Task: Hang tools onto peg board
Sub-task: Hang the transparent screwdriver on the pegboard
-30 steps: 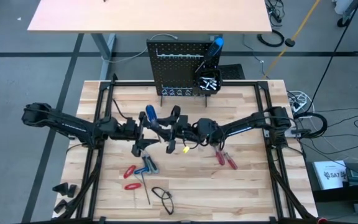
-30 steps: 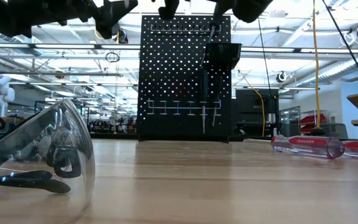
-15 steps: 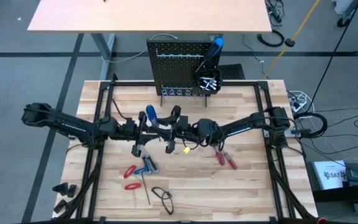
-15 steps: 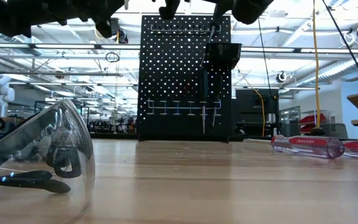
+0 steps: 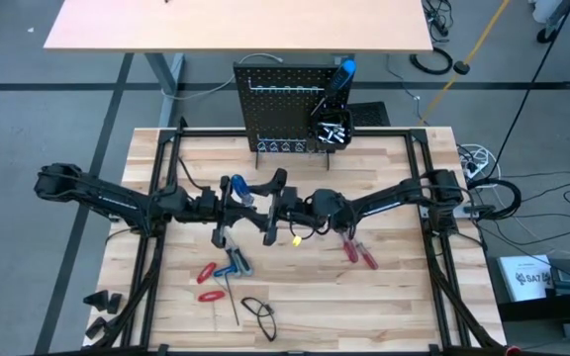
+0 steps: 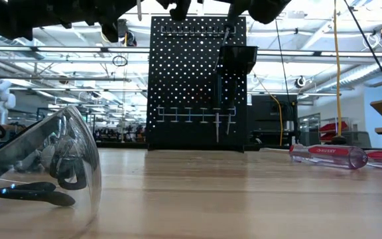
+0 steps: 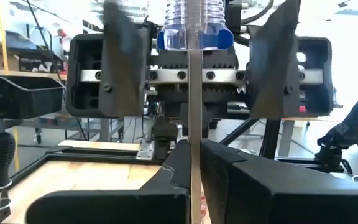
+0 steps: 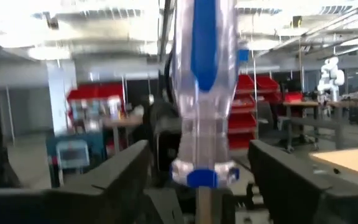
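Since the earlier frame, left gripper (image 7: 191, 180) fingers have pinched the blue-handled screwdriver (image 5: 238, 185) shaft; right gripper (image 5: 283, 195) fingers have spread clear either side of its handle, above the bench (image 5: 384, 287).

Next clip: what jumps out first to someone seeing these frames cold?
The two grippers meeting nose to nose above mid-table: the left gripper is shut on the metal shaft of a blue-handled screwdriver, while the right gripper stands open around its clear handle. Behind them the black peg board stands upright at the table's far edge. Red-handled screwdrivers lie on the wood nearer the front.
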Motion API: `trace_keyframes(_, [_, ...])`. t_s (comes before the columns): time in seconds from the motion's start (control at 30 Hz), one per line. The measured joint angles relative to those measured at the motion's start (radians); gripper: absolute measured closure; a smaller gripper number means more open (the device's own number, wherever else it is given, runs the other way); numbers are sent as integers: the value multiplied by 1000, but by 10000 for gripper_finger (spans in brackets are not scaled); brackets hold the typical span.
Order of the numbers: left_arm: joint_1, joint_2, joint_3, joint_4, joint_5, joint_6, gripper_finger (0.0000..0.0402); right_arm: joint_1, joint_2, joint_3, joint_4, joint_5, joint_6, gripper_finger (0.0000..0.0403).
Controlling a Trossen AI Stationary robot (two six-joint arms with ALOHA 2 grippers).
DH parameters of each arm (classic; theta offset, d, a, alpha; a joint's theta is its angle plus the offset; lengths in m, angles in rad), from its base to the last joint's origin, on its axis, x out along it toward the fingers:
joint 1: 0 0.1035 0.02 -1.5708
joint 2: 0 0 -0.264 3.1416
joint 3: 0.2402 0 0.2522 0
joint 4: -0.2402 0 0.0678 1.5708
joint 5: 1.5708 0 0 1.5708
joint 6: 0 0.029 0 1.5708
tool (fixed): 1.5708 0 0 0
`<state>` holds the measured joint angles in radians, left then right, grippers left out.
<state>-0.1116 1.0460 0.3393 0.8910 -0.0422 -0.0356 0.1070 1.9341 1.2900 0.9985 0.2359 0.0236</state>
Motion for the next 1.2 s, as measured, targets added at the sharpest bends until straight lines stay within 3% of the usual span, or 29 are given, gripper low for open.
trace_keyframes(0.13, [0,-40,-1,-73,0,0,389,0,-72,-1,-234,0,-8,103])
trace_keyframes(0.33, [0,-172,-1,-266,-18,19,389,0,-197,-1,-605,2,90,98])
trace_keyframes(0.53, [0,-197,-1,-305,-19,19,389,2,-167,0,-558,3,117,121])
trace_keyframes(0.73, [0,-195,-1,-302,-19,16,389,-2,-105,-1,-400,1,97,141])
trace_keyframes(0.97, [0,-195,-1,-301,-19,16,389,-10,-100,-1,-383,3,104,148])
trace_keyframes(1.2, [0,-195,-1,-285,-70,-11,387,-10,-100,-1,-372,4,112,210])
